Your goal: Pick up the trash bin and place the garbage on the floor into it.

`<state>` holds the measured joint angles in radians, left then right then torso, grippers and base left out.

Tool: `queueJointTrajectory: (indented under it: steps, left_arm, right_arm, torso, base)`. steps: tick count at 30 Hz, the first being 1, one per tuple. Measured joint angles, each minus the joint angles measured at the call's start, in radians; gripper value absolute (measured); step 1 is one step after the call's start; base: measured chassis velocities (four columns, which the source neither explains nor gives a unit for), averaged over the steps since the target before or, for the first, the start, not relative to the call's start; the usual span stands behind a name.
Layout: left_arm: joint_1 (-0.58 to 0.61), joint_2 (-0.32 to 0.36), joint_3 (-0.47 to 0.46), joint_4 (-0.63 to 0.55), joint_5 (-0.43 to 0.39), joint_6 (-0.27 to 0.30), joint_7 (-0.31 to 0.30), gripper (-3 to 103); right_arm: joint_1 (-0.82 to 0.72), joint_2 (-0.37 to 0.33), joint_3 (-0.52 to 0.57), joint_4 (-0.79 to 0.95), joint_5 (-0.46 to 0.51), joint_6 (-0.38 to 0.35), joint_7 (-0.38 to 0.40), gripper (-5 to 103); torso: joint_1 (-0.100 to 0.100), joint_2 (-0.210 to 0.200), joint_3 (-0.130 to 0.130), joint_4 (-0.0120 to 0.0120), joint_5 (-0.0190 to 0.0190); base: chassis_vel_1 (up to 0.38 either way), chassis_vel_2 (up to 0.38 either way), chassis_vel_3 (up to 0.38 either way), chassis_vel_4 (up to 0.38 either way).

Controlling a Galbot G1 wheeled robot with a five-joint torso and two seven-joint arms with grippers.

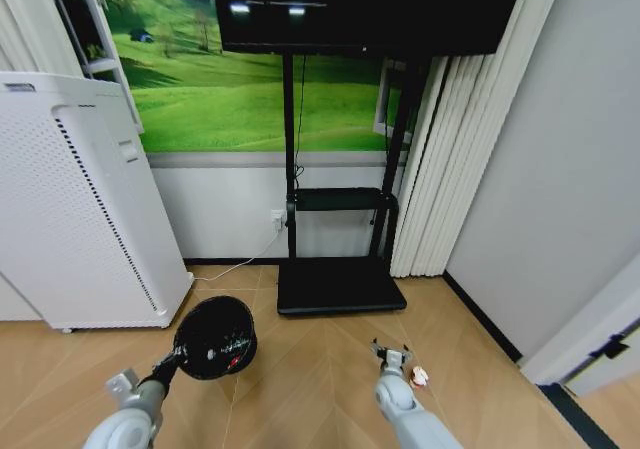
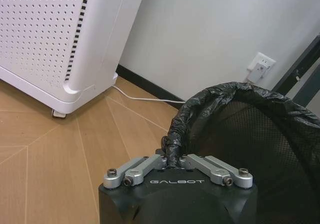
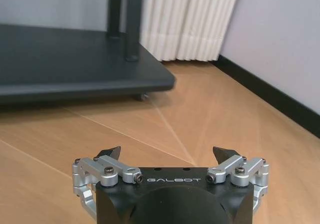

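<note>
Already we had the bin (image 1: 215,336) in our left end effector (image 1: 172,364), clenched on the bag-wrapped rim (image 2: 176,145) at the side nearest us. Gripping the rim rather than the body left the mouth open and facing up, ready to receive litter; red bits seemed to lie inside, though we could not tell what they were. We held the bin low on our left, in front of the white cabinet (image 1: 70,199). Our right end effector (image 1: 391,354) was released, its fingers (image 3: 109,153) spread wide above the floor (image 3: 210,109). One red-and-white scrap (image 1: 419,376) lay just beside it, to its right. We judged the open jaws were set for that piece.
</note>
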<state>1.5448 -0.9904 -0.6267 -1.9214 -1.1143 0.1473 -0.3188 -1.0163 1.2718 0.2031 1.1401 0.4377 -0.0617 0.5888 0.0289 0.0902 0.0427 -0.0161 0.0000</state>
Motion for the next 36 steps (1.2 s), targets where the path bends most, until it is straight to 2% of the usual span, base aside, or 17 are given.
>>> queueJointTrajectory:
  steps: [9,22,23,27,28,29,30,32,33,35,36]
  left_arm:
    - [-0.014,-0.002,0.035,0.004,0.006,0.000,0.000,4]
    - [-0.013,0.002,0.034,0.002,0.005,0.000,0.001,4]
    - [-0.013,0.002,0.035,0.002,0.006,0.000,0.001,4]
    - [-0.014,0.002,0.038,0.002,0.007,0.000,0.002,4]
    - [-0.016,0.002,0.038,0.003,0.007,0.000,0.002,4]
    - [-0.017,0.004,0.039,0.002,0.007,0.000,0.002,4]
    - [-0.017,0.004,0.039,0.002,0.007,0.000,0.002,4]
    - [-0.017,0.005,0.040,0.002,0.007,0.000,0.002,4]
    - [-0.017,0.005,0.040,0.002,0.007,0.000,0.002,4]
    - [-0.016,0.005,0.039,0.000,0.007,0.000,0.002,4]
    - [-0.016,0.005,0.039,0.000,0.007,0.000,0.002,4]
  right_arm:
    - [0.025,0.012,0.034,-0.177,-0.026,0.057,-0.017,100]
    - [0.030,0.021,0.043,-0.224,0.054,0.021,-0.018,100]
    - [0.031,0.019,0.043,-0.229,0.060,0.020,-0.018,103]
    - [0.029,0.013,0.044,-0.233,0.079,0.016,-0.018,101]
    - [0.025,0.011,0.044,-0.229,0.084,0.015,-0.018,96]
    - [0.023,0.011,0.044,-0.226,0.085,0.015,-0.018,86]
    - [0.023,0.011,0.044,-0.226,0.085,0.015,-0.018,86]
    - [0.021,0.012,0.041,-0.221,0.086,0.015,-0.017,76]
    - [0.021,0.012,0.041,-0.221,0.086,0.015,-0.017,76]
    - [0.020,0.014,0.038,-0.220,0.086,0.015,-0.016,65]
    - [0.020,0.014,0.038,-0.220,0.086,0.015,-0.016,65]
  torso:
    - [0.000,0.000,0.000,-0.0001,0.0002]
    - [0.000,0.000,0.000,0.0000,0.0000]
    - [0.000,0.000,0.000,0.0000,0.0000]
    - [0.000,0.000,0.000,0.0000,0.0000]
    - [0.000,0.000,0.000,0.0000,-0.0001]
    - [0.000,0.000,0.000,0.0000,0.0000]
    - [0.000,0.000,0.000,0.0000,0.0000]
    - [0.000,0.000,0.000,0.0000,-0.0001]
    - [0.000,0.000,0.000,0.0000,-0.0001]
    - [0.000,0.000,0.000,0.0000,0.0000]
    - [0.000,0.000,0.000,0.0000,0.0000]
  base:
    - [0.000,0.000,0.000,0.000]
    - [0.000,0.000,0.000,0.000]
    - [0.000,0.000,0.000,0.000]
    - [0.000,0.000,0.000,0.000]
    - [0.000,0.000,0.000,0.000]
    - [0.000,0.000,0.000,0.000]
    - [0.000,0.000,0.000,0.000]
    - [0.000,0.000,0.000,0.000]
    - [0.000,0.000,0.000,0.000]
    - [0.000,0.000,0.000,0.000]
    - [0.000,0.000,0.000,0.000]
